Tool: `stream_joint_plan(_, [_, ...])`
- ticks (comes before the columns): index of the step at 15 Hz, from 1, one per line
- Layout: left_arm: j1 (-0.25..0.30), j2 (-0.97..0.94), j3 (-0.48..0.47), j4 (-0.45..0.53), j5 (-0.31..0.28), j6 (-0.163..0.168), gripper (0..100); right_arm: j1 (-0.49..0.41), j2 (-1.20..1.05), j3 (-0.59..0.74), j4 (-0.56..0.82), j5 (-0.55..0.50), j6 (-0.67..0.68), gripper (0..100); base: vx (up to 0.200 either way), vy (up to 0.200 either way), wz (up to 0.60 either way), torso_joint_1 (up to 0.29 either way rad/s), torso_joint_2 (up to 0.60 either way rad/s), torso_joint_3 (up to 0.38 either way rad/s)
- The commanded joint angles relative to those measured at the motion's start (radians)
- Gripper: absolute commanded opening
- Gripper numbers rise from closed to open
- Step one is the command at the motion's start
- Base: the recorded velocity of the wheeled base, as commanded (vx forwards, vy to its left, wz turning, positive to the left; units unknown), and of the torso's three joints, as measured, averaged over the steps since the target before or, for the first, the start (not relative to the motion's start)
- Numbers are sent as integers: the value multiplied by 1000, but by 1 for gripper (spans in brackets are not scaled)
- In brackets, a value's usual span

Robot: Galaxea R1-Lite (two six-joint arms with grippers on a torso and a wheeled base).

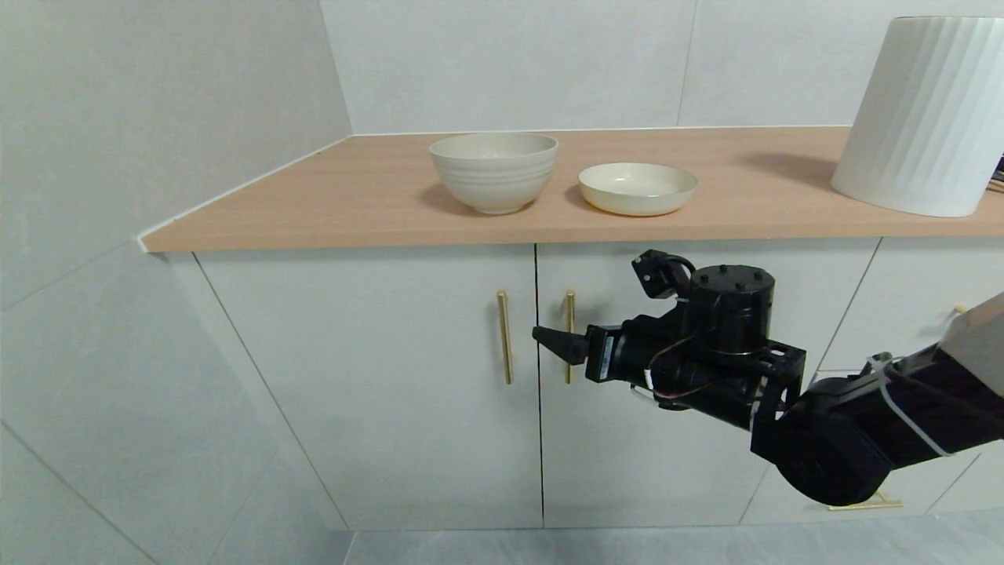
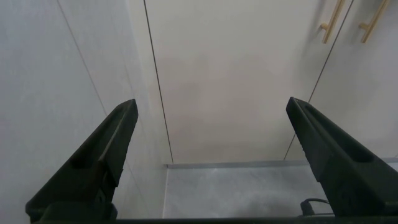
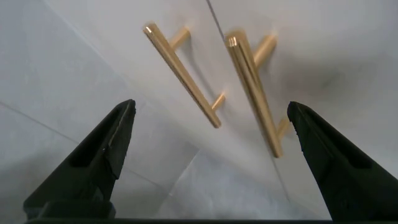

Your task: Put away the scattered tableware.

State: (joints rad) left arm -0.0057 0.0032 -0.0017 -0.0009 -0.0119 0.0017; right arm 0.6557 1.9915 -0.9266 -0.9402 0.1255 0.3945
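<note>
A deep cream bowl [image 1: 494,171] and a shallow cream dish [image 1: 638,187] stand side by side on the wooden countertop [image 1: 353,204]. Below them, my right gripper [image 1: 558,344] is level with the two gold cabinet handles [image 1: 504,337] [image 1: 569,336], just in front of the right one. In the right wrist view the right gripper [image 3: 210,109] is open, with both handles [image 3: 183,74] [image 3: 255,93] between its spread fingers but farther off and untouched. My left gripper [image 2: 211,106] is open and holds nothing, pointing low at the cabinet front [image 2: 236,93] near the floor [image 2: 236,193].
A tall white ribbed container [image 1: 925,110] stands at the right end of the counter. The cabinet doors [image 1: 376,377] are closed. A tiled wall [image 1: 118,157] bounds the left side of the counter and cabinet.
</note>
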Motion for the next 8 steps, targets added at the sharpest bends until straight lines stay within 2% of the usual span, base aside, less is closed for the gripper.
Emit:
stream_joint_plan(1, [0, 0, 0, -1, 0, 0, 100, 4, 46, -5, -26, -1, 18, 100, 0, 0, 0, 0, 0, 0])
stream_joint_plan(8, [0, 0, 0, -1, 0, 0, 100, 4, 84, -44, -60, -1, 32, 100, 0, 0, 0, 0, 0, 0])
